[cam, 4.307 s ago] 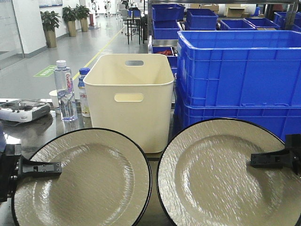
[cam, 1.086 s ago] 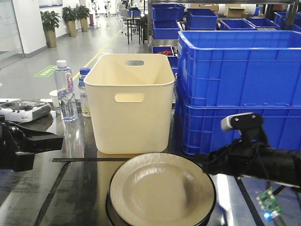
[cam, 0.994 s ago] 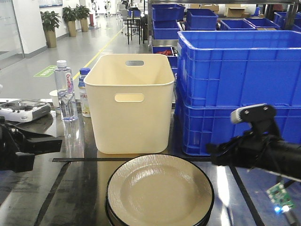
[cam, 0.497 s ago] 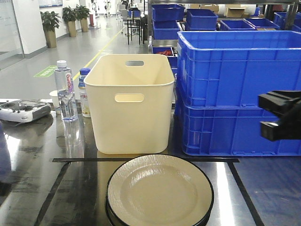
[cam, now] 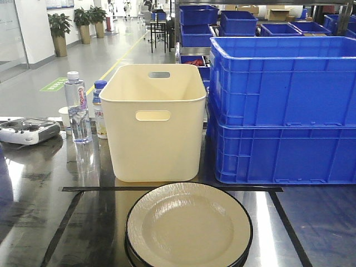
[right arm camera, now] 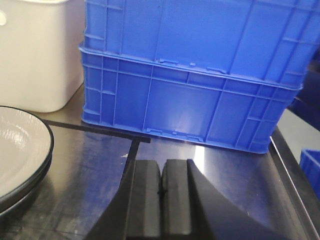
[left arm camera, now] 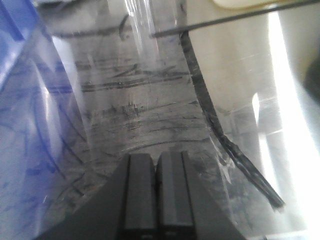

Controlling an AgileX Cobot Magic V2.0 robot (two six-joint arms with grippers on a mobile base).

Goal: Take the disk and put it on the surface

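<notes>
I see both plates stacked on the steel desk inside the taped rectangle, so I judge the placing done, with my left tool and right tool closed, empty, clear of them.

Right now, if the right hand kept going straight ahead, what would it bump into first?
Probably the lower blue crate. The right hand, shut and empty, points over bare steel tabletop toward it, with nothing between. The plates sit off to its left. Depth is hard to judge.
</notes>
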